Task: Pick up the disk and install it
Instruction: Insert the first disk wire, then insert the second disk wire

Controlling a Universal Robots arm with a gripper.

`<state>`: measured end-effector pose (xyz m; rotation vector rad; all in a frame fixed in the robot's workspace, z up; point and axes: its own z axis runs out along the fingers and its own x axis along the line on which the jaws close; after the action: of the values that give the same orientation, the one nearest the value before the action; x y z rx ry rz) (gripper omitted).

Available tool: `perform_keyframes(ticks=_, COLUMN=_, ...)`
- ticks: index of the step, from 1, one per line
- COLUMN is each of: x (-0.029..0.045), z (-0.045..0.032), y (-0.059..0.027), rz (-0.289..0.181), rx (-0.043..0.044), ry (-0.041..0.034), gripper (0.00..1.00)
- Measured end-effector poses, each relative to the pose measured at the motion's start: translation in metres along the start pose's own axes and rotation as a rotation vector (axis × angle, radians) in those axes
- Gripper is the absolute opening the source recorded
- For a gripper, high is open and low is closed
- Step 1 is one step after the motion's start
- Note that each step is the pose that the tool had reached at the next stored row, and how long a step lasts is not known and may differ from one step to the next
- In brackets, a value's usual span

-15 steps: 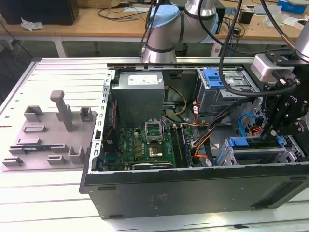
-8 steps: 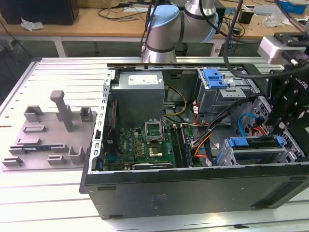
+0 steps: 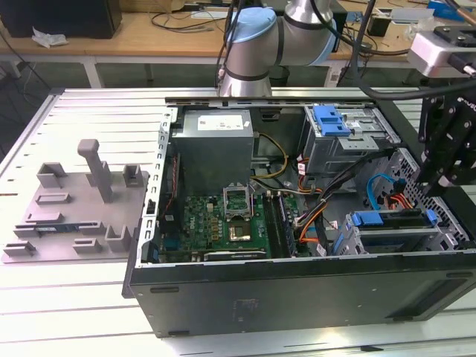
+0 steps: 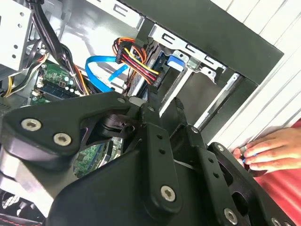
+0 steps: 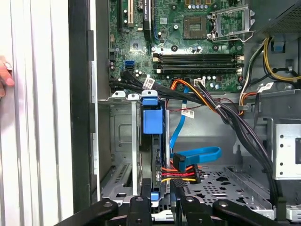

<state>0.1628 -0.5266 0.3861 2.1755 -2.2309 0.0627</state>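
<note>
One black metal gripper [image 5: 162, 207] hangs over the open black computer case [image 3: 297, 286]; its jaws are partly open. Just past it, one silver disk in a blue plastic frame [image 5: 152, 141] stands on edge in the grey metal cage [image 5: 117, 141]. Farther off lies one green circuit board [image 5: 188, 42].

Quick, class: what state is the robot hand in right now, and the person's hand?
Robot hand: partly open; it is at the disk.
Person's hand: holding a small dark object.
</note>
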Motion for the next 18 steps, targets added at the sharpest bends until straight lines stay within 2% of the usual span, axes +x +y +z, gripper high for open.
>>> perform_keyframes(ticks=15, x=-0.0002, z=-0.0003, y=0.0000, rz=-0.001, rx=0.0001, ry=0.0004, gripper=0.30)
perform_keyframes(ticks=17, x=-0.0033, z=-0.0005, y=-0.0004, rz=-0.001, rx=-0.0005, ry=0.0025, gripper=0.30)
perform_keyframes(ticks=18, x=-0.0064, z=-0.0006, y=-0.0004, rz=-0.001, rx=-0.0016, ry=0.0058, gripper=0.30)
